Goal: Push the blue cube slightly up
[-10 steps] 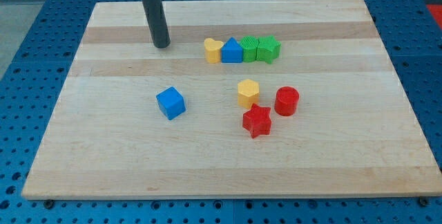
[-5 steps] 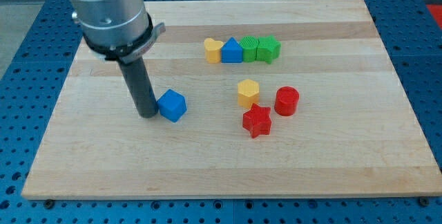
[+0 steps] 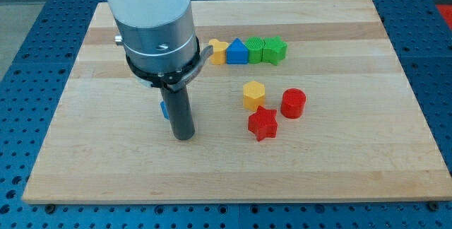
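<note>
The blue cube (image 3: 164, 109) is almost wholly hidden behind my rod; only a thin blue sliver shows at the rod's left side, left of the board's centre. My tip (image 3: 183, 136) rests on the board just below the cube, towards the view's bottom, and seems to touch it. The arm's grey body covers the area above the cube.
A row stands at the upper middle: a yellow block (image 3: 217, 50), a blue house-shaped block (image 3: 237, 51), and two green blocks (image 3: 256, 49) (image 3: 275, 49). Right of centre are a yellow hexagonal block (image 3: 254, 95), a red cylinder (image 3: 293, 103) and a red star (image 3: 263, 123).
My tip has moved from the upper left of the board down to the cube's left side, then round to just below it. The cube shifted slightly and is now hidden.
</note>
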